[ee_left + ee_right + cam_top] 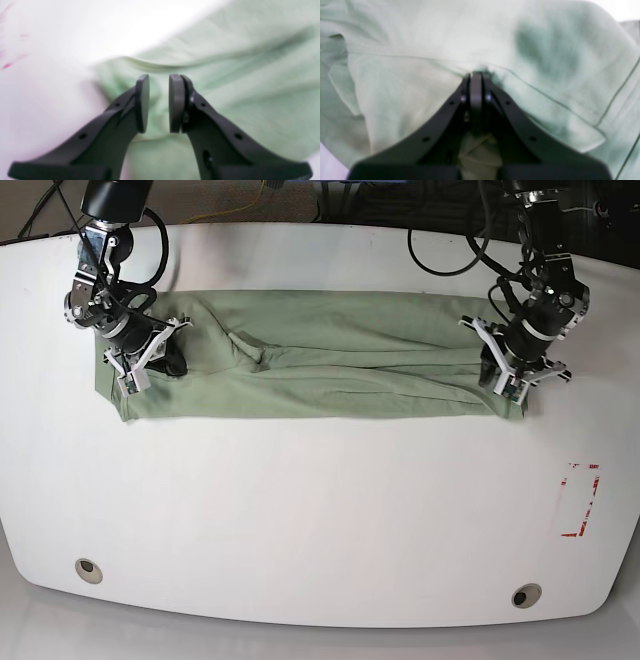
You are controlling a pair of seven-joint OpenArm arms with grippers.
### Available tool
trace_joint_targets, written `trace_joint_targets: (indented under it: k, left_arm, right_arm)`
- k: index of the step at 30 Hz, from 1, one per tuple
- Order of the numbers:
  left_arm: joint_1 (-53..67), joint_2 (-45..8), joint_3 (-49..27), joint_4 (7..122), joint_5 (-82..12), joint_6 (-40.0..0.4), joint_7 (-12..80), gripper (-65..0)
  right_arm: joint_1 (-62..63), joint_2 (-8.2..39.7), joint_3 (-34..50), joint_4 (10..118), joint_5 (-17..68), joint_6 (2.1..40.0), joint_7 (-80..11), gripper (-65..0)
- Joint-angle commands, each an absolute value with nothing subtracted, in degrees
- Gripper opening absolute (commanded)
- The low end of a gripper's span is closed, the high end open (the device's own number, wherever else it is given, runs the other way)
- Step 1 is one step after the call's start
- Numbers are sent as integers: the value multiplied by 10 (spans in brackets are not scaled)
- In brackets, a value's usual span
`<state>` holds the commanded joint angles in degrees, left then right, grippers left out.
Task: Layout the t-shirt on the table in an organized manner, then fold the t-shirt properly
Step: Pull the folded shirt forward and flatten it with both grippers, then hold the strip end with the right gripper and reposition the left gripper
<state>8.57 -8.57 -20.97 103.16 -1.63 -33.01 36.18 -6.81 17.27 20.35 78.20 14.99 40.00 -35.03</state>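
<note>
You see t-shirt (320, 360): soft matt cloth, wrinkly, stitched hems. Table (300, 510): smooth white top, slight sheen. Left gripper (159, 103) and right gripper (476, 100): matt black plastic, pads (176, 102) smooth, dull grey.

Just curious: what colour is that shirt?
The t-shirt is plain pale sage green, clearest in the base view.

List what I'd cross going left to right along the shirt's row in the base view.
Bare table → right claw, shut on the t-shirt's end → long folded t-shirt → left claw at its other end, open → bare table → red tape mark, lower down.
</note>
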Motion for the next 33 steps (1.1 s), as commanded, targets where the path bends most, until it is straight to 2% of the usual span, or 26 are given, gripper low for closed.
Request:
trace_joint_targets:
  k: [4,7,10,11,14,16,23,33]
  left_arm:
    - [51,-88,-239,1016,-42,-330,410,-498]
    - [34,-89,-270,1003,-66,-330,416,-442]
    - [23,-89,-286,987,-77,-330,416,-348]
    - [19,-90,-286,978,-78,-330,416,-292]
    - [8,-90,-286,961,-78,-330,416,-186]
    - [3,-90,-285,946,-80,-330,416,-143]
    - [-21,-90,-284,896,-80,-330,416,-139]
    - [-48,-90,-233,854,-79,-329,415,-139]
  right_arm:
    - [-69,173,204,782,150,400,-350,-650]
    - [-69,171,204,782,152,400,-350,-650]
    - [-69,170,204,782,153,400,-350,-650]
    - [-69,170,204,782,153,400,-350,-650]
    - [-69,170,204,782,153,400,-350,-650]
    - [-69,170,204,782,153,400,-350,-650]
    - [-69,170,204,782,153,400,-350,-650]
    - [-69,169,204,782,153,400,-350,-650]
